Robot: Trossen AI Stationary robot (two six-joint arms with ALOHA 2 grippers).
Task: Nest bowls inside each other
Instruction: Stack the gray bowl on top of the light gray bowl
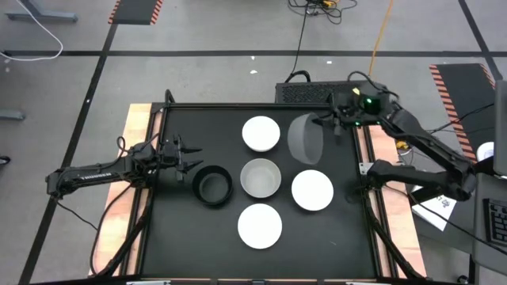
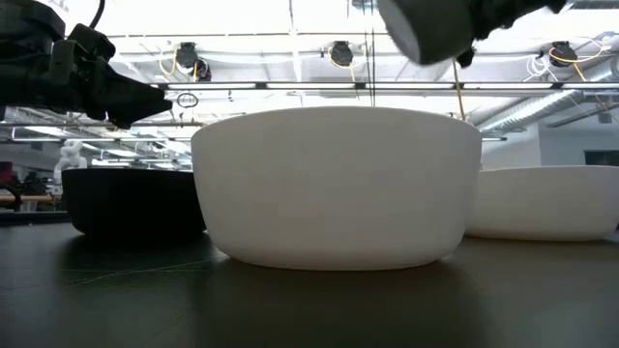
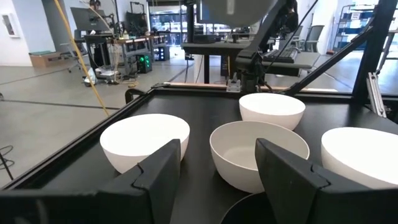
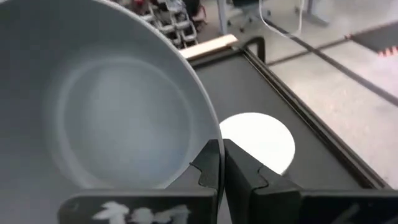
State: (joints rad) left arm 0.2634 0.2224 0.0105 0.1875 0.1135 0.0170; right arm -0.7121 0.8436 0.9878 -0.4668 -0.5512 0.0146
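Closest in the low view is a white bowl [image 2: 336,188], sitting on the black counter [image 1: 170,229] just in front of the grey bowl [image 1: 261,177] at the middle. That grey bowl is the landmark: another white bowl [image 1: 312,190] rests just to its right, a third white bowl [image 1: 261,133] just behind it, and the black bowl [image 1: 212,185] just to its left. Up off the counter, behind and to the right of it, a second grey bowl [image 1: 305,138] hangs tilted on edge, its rim clenched in the right pincer [image 4: 220,163]. The left pincer [image 1: 192,159] hovers released beside the black bowl.
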